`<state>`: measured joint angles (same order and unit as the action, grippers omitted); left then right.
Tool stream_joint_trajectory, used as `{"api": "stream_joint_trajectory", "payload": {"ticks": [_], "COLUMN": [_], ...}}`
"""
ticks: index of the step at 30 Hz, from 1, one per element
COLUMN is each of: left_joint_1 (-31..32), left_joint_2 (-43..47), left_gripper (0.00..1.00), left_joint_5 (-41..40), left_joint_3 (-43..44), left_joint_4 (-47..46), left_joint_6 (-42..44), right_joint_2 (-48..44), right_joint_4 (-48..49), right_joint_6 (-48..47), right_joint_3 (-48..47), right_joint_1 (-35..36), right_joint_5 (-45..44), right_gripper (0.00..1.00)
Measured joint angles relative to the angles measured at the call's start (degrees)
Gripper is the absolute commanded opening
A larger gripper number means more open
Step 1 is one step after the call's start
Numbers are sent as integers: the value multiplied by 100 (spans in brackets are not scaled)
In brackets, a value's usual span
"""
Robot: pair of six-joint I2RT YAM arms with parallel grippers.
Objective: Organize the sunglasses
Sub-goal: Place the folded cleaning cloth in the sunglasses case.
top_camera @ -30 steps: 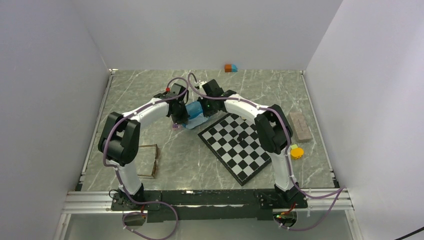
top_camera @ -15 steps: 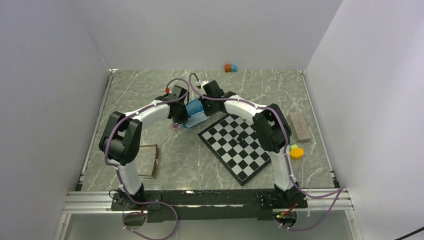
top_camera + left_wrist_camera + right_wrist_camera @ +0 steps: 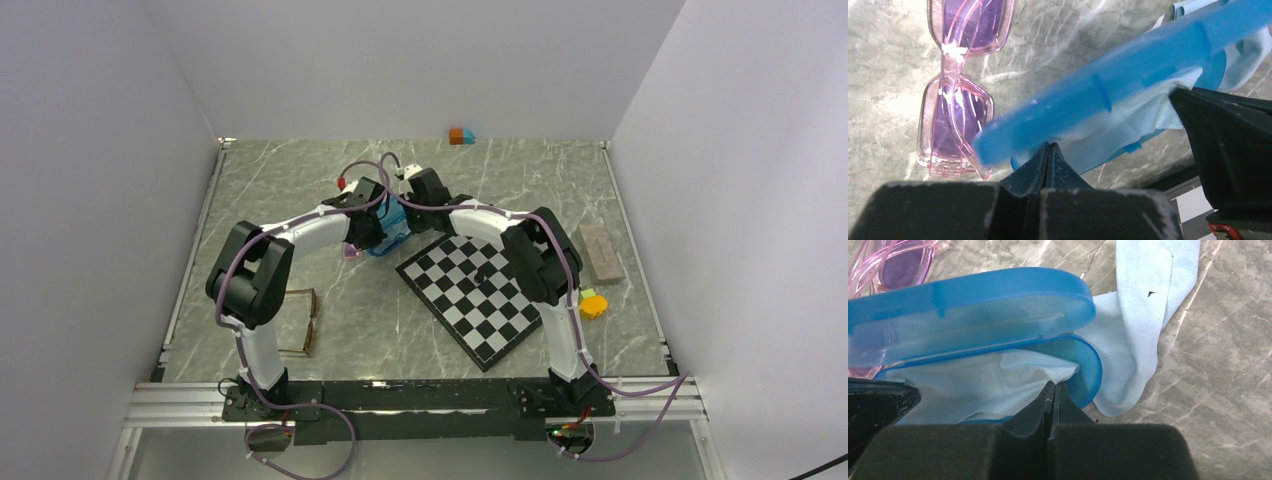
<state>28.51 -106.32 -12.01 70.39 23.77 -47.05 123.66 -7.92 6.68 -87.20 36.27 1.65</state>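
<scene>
Nearest the bases, the brown-framed pair (image 3: 298,322) is lying on the surface (image 3: 390,330) beside the left arm, untouched. Both arms are reaching forward and inward, elbows raised, wrists meeting beyond the checkerboard (image 3: 478,290). There the left claw (image 3: 1048,150) and right claw (image 3: 1053,387) are each pressing fully closed tips against the half-open blue case (image 3: 973,295). The right seems to be nipping the light-blue cloth (image 3: 1143,315) inside, though I cannot confirm this. The purple pair (image 3: 955,122) is lying just beside the case. Judgement: clear the cloth and hold the lid wide before loading glasses.
</scene>
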Motion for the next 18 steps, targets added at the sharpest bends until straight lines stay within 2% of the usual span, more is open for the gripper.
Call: {"api": "stream_joint_trajectory", "payload": {"ticks": [16, 18], "left_joint_1": [35, 39], "left_joint_2": [186, 186], "left_gripper": [0, 3], "left_joint_5": [-302, -315], "left_joint_3": [-105, -105], "left_joint_4": [-92, -79], "left_joint_6": [-203, -221], "right_joint_2": [0, 0], "right_joint_4": [409, 345], "right_joint_6": [-50, -48], "right_joint_3": [216, 208], "right_joint_1": [0, 2], "right_joint_5": [-33, -31], "right_gripper": [0, 1]}}
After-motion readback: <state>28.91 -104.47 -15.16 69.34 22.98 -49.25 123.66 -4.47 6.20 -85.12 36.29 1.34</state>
